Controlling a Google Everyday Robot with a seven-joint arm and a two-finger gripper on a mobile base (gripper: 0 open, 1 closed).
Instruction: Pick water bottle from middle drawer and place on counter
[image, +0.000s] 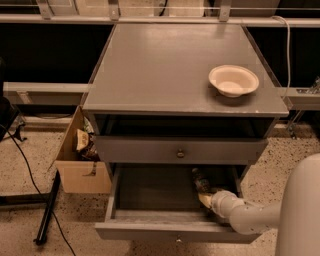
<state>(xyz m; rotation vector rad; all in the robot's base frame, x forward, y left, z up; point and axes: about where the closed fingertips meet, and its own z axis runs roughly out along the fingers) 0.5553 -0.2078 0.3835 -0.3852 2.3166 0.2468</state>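
**With the arm in the drawer, the bottle lies by the gripper**

Where the middle drawer (150, 192) stands pulled out at the bottom of the cabinet, you can see its dark floor and, toward its right side, the water bottle (199, 180). The bottle lies in shadow near the drawer's back right corner, and little of it shows beyond a small dark shape. Your gripper (206, 199) sits inside the drawer at the right side, just in front of the bottle and very close to it. You cannot tell whether it touches the bottle, but it is closed. The white arm (247, 216) enters over the drawer's front right corner.

Above, the upper drawer (145, 149) is closed, with its round knob (180, 153) at the middle of its front. The counter (165, 70) carries a cream bowl (233, 80) near its right edge, toward the front right corner. On the floor, a cardboard box (80, 176) stands just beside the cabinet's left side.
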